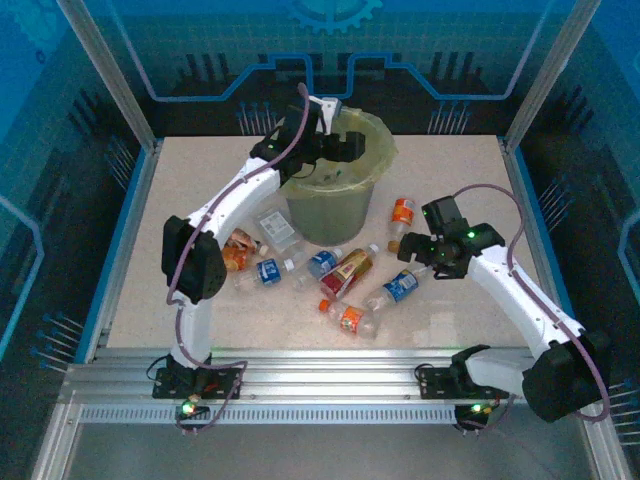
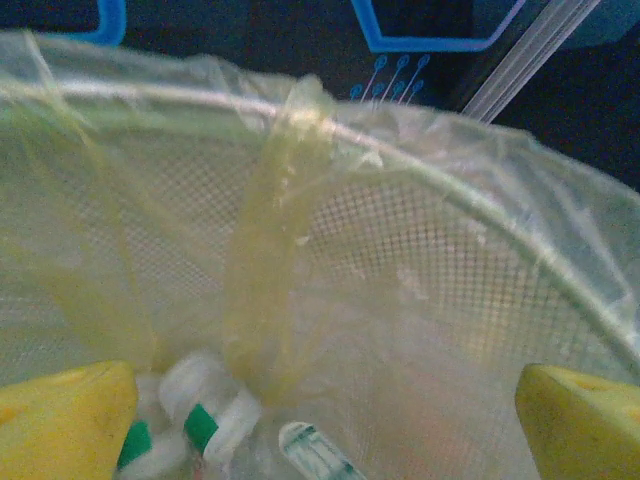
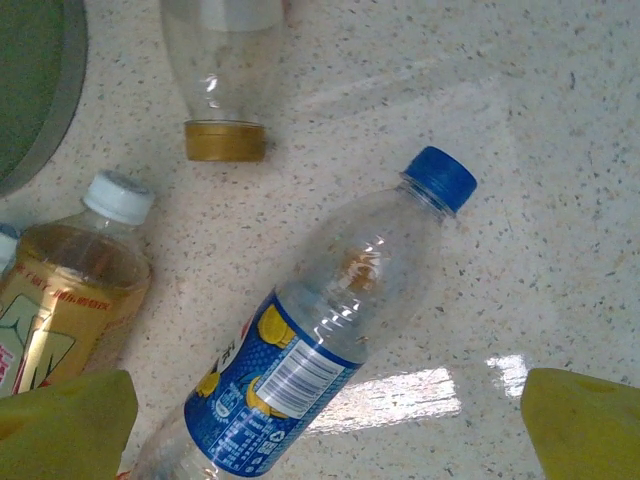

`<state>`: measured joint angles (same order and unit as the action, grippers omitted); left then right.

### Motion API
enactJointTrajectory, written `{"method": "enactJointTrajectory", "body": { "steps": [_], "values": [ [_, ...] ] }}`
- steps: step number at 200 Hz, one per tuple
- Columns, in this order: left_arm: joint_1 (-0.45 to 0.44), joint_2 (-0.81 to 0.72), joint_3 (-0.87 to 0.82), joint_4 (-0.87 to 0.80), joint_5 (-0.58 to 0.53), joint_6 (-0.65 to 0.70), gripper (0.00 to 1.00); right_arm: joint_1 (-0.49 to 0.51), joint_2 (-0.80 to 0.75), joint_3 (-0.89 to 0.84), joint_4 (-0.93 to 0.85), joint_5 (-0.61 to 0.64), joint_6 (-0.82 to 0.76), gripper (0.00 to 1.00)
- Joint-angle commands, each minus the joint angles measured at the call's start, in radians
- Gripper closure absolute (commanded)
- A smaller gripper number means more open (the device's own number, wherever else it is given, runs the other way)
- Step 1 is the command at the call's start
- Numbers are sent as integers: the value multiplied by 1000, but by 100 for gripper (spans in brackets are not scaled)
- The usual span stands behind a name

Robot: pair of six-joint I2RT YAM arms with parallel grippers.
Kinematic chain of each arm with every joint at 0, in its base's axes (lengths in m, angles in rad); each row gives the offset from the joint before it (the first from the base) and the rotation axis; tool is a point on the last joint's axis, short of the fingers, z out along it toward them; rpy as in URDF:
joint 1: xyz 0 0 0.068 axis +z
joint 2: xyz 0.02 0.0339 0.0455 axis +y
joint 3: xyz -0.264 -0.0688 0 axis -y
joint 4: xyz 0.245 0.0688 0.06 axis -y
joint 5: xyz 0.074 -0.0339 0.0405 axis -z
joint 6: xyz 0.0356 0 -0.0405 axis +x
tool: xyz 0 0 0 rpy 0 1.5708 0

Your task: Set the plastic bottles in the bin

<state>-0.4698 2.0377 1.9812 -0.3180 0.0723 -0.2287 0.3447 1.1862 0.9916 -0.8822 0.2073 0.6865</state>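
— Bottles first: which way does the one at the right pincer [image 3: 320,430] point?

— That clear plastic bottle with a blue label and blue cap [image 3: 325,340] lies flat on the speckled pale tabletop [image 3: 540,200], below and ahead of the pincer. Its long axis runs on a slant. The base sits close to the yellow finger [image 3: 60,425] at the left of the wrist view, and the cap points away from the pincer and off to the right.

— And its neighbours?

— Left of it, just beyond that same finger, lies an amber-filled bottle with a white cap [image 3: 65,290], cap pointing away. Farther ahead is a clear bottle with a gold cap [image 3: 222,80], and its cap points back toward the pincer.

— How does the pincer itself stand?

— It is spread wide, one finger at each edge of the wrist view, with nothing gripped. The fingers do not touch the table.

— What about the left pincer [image 2: 320,430]?

— It is also spread wide and empty. It hangs over the mouth of the round olive-green bin lined with a translucent yellow-green bag [image 2: 400,260], with the mesh wall straight ahead. Beneath it, at the bottom of the bag, lie blurred pale bottles with green marks [image 2: 205,420].

— Are any bottles outside the bin far from both pincers?

— Yes. A small blue-labelled bottle [image 1: 268,272] lies on its side on the table at the foot of the bin, well apart from both.
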Motion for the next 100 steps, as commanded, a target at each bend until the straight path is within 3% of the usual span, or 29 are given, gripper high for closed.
{"method": "enactJointTrajectory", "body": {
  "steps": [1, 60, 100],
  "values": [
    [-6, -65, 46, -54, -30, 22, 1, 41, 13, 61, -35, 68, -36, 0],
    [-5, -225, 16, -97, -93, 20, 1, 136, 34, 138, -82, 132, -91, 0],
    [-5, -375, -103, -51, -112, -9, 1, 163, 47, 188, -116, 131, -124, 0]
  ]
}}
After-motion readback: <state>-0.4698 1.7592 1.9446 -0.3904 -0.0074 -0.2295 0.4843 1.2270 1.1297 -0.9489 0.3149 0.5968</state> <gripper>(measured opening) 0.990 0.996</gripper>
